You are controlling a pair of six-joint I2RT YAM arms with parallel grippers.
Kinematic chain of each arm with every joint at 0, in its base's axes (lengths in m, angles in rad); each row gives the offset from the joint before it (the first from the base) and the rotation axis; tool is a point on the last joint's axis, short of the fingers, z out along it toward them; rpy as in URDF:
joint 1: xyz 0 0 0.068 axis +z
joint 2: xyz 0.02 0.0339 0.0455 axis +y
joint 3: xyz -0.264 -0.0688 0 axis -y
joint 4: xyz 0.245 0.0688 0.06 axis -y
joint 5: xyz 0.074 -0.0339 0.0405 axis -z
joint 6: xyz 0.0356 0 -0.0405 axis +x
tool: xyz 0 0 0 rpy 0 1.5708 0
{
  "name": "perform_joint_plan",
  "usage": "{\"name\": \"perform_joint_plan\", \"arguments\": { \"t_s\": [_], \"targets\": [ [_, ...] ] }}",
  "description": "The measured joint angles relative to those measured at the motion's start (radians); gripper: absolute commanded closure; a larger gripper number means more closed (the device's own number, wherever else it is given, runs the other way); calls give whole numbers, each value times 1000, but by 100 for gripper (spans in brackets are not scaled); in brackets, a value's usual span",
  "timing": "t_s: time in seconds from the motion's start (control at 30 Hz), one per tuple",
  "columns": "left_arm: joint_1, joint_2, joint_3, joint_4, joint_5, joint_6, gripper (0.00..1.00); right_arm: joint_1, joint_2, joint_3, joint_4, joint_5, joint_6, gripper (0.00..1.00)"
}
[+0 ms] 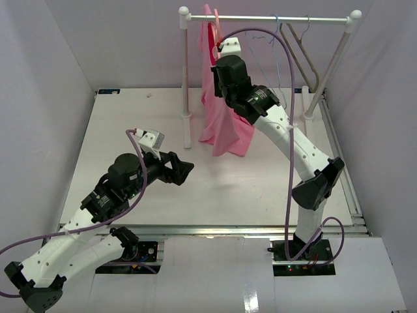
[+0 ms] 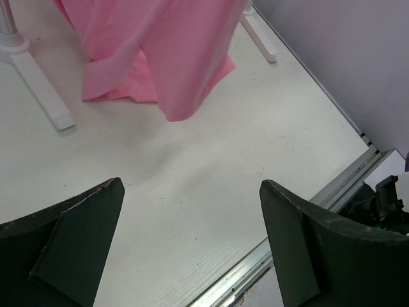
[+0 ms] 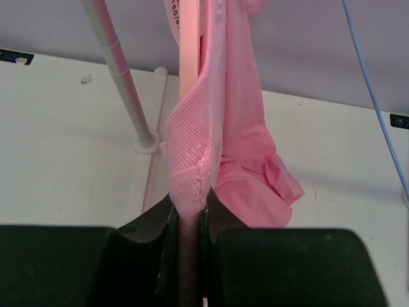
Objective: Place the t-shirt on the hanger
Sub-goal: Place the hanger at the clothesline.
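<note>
So, pink t-shirt [image 1: 221, 124] is up at the rack, pinched by its collar

Right gripper [image 3: 190, 220] is squeezed onto the ribbed collar [image 3: 192, 160], right beside the pink hanger [image 3: 190, 57], which hangs off the rail [image 1: 273, 19] near the top centre of the overhead view. The rest of the shirt droops and its hem seems to bunch on the table [image 1: 130, 130]. Left gripper [image 2: 192, 185] is spread wide at lower left, holding nothing. Cloth looks light and totally floppy, so I'd guess it sags wherever it isn't held. The thick collar seam or a shoulder seems the best grab spot.
</note>
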Motion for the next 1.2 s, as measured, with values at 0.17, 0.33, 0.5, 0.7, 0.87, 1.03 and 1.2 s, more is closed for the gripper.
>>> {"name": "perform_joint_plan", "arguments": {
  "t_s": [0.17,0.33,0.5,0.7,0.87,1.03,1.2],
  "targets": [
    [0,-22,-19,-3,42,12,2,-28,60,5,74,-1,-1,92],
    [0,-36,-28,-4,83,21,2,-74,93,7,130,-23,-8,92],
    [0,-40,-46,0,115,25,2,-114,119,17,211,-34,-32,92],
    [0,-50,-62,0,124,27,2,-136,188,80,257,-60,-55,92],
    [0,-62,-62,2,134,28,2,-139,210,78,283,-70,-50,92],
    [0,-60,-62,2,147,28,2,-143,210,59,304,-83,-25,92],
    [0,-60,-63,2,151,28,2,-149,210,50,296,-93,9,92]
  ]
}}
